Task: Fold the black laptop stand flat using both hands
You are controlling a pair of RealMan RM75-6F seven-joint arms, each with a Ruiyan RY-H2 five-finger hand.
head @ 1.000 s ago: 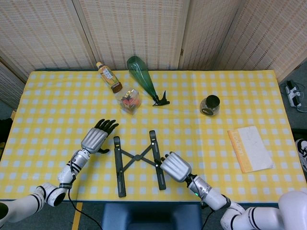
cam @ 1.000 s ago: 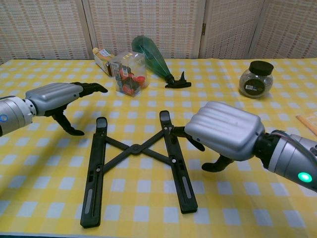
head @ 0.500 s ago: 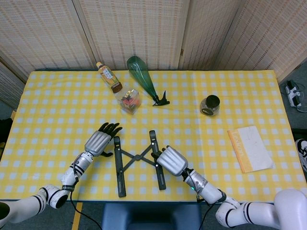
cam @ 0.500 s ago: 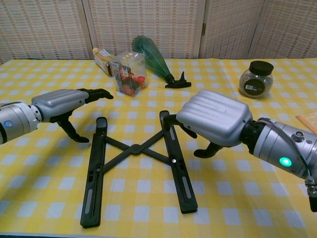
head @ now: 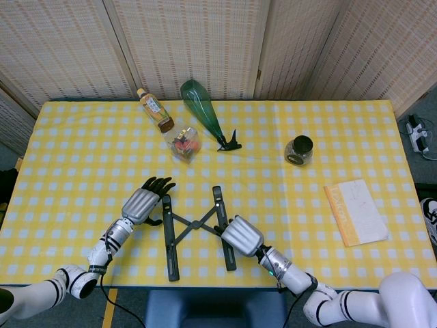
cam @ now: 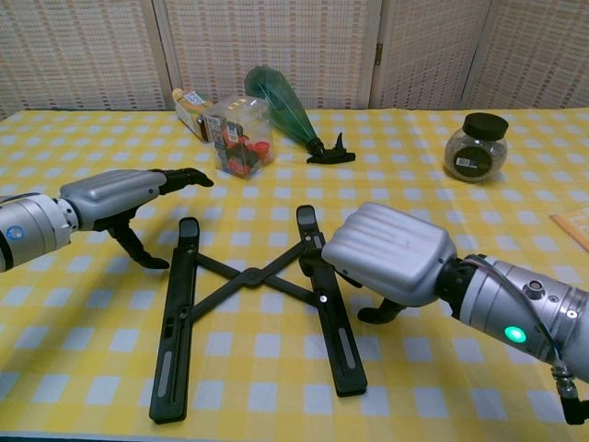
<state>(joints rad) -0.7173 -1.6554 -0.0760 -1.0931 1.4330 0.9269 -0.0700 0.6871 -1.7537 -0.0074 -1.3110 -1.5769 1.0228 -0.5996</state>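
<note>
The stand (head: pixel 197 231) lies spread on the near middle of the counter (head: pixel 82 157), its two rails joined by a crossed brace; the left hand (head: pixel 143 202) hovers just left of the left rail's far end, fingers spread and holding nothing; the right hand (head: pixel 242 236) sits over the right rail with its fingers curled down against it, though whether they grip it I cannot tell. Far off lie a bottle (head: pixel 154 109), a green sprayer (head: pixel 205 117), a clear box (head: pixel 183 142); a jar (head: pixel 299 149) and booklet (head: pixel 356 210) sit right.
</note>
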